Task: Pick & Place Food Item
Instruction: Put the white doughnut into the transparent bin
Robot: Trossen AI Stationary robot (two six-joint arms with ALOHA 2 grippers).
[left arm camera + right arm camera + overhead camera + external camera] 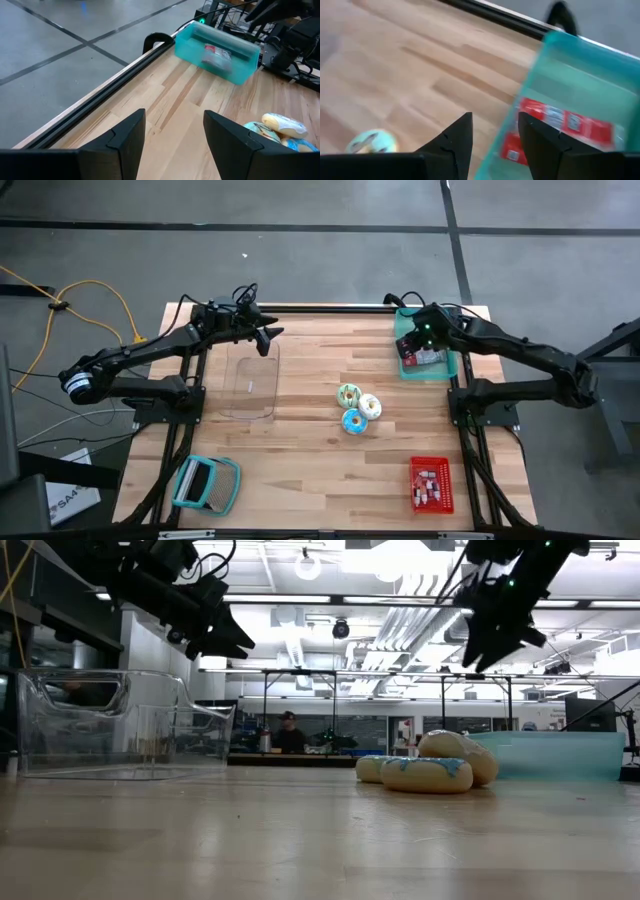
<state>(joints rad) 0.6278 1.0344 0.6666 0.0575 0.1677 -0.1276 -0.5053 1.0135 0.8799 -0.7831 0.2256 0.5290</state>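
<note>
Three iced donuts [358, 408] lie bunched together on the wooden table, right of centre; they also show in the low view [430, 772]. A clear plastic container [252, 385] stands left of them. A teal bin [430, 374] at the far right holds a red and white packet [565, 122]. My right gripper [495, 120] hangs open over the bin's left wall [405, 345], tipped downward, nothing between its fingers. My left gripper [174, 117] is open and empty, raised above the container's far end [272, 335] and pointing toward the bin [220, 67].
A red basket [431, 483] with small packets sits at the near right. A teal and white ribbed object [205, 483] lies at the near left. Black rails run along the table's far edge [100, 95]. Bare wood lies between the container and the donuts.
</note>
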